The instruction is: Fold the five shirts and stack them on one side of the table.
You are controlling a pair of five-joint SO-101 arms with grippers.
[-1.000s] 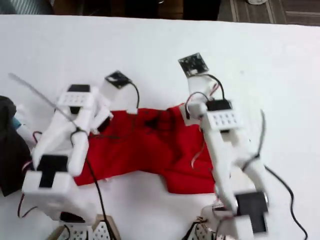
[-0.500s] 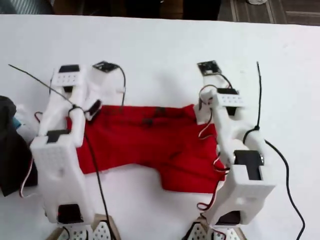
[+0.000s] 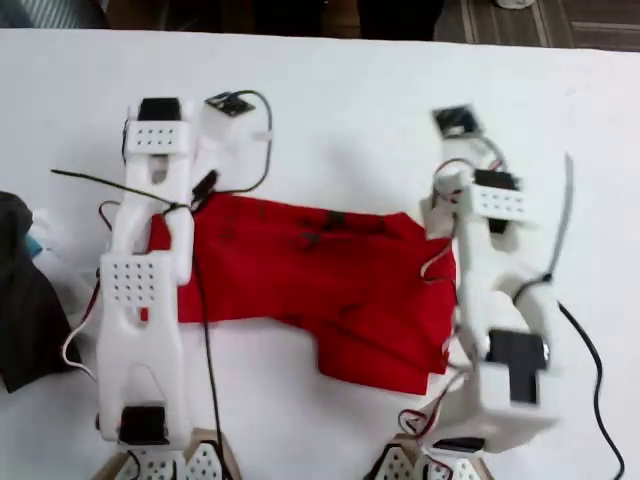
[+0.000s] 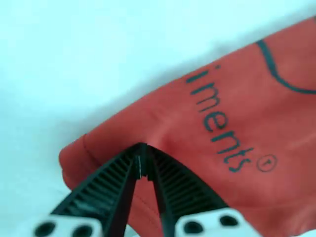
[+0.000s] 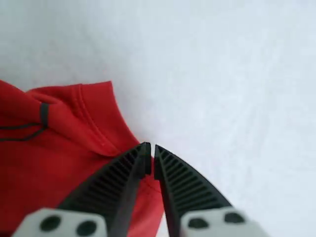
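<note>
Red shirt [image 4: 222,98], edge behind left pincer [image 4: 142,158]

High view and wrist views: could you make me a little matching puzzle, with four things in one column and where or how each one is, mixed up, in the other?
Things:
1. red shirt
2. dark garment
3. left gripper
4. table

States:
A. white surface under everything
B. fingers shut on a corner of the shirt
C. spread out between the two arms
D. heaped at the table's edge

Pairs: 1-C; 2-D; 3-B; 4-A
</note>
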